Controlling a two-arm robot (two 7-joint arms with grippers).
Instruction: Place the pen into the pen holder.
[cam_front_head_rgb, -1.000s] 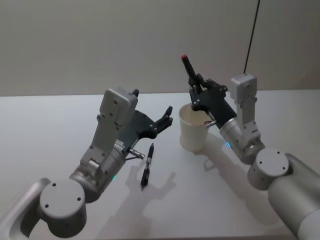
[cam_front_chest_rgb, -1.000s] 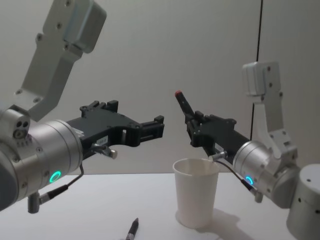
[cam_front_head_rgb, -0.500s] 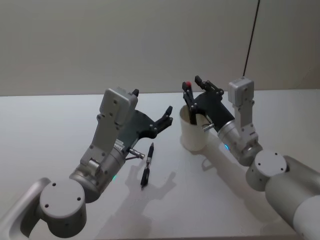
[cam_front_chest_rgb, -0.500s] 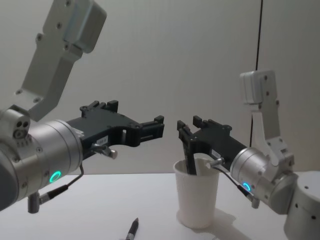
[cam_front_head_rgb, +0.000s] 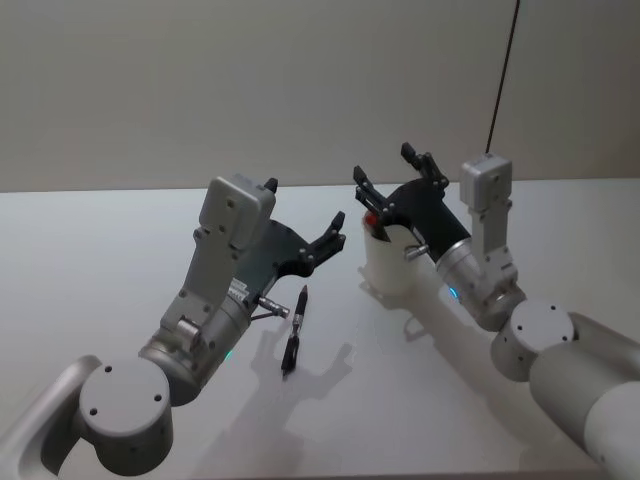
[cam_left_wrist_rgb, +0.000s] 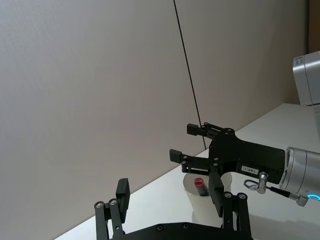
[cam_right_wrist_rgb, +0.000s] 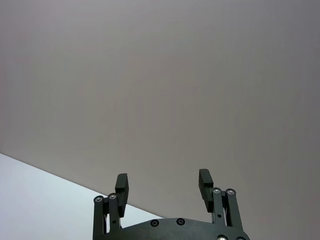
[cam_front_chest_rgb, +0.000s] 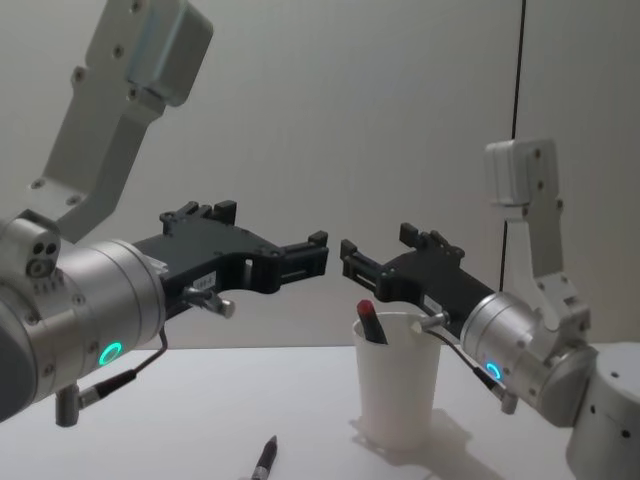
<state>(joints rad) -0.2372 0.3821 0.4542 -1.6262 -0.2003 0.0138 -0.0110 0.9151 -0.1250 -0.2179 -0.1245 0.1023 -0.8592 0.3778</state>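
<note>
On the white table (cam_front_head_rgb: 100, 260), a little right of the middle, the pen holder (cam_front_head_rgb: 385, 270): a plain white paper cup, upright. Inside it a red-capped pen (cam_front_chest_rgb: 368, 320), leaning toward the cup's side at the robot's left, red end up and just above the rim, lower part hidden by the cup wall. Right gripper (cam_front_head_rgb: 386, 166) above the cup mouth, reaching in from the right, fingers spread wide with nothing between them, not touching the pen's cap. In the right wrist view, the two finger ends well apart against the bare wall. Left gripper (cam_front_head_rgb: 331, 232) in the air to the left of the cup, near it but not touching, pointing toward it. Fingers wide apart here too and holding nothing, as clear in the left wrist view. Below the left gripper, flat on the table, a black pen (cam_front_head_rgb: 295, 328), lying roughly lengthwise away from the robot, apart from the cup and touched by neither gripper. Behind all this a plain grey wall, with a thin dark cable (cam_front_head_rgb: 503, 75) hanging down at the right.
</note>
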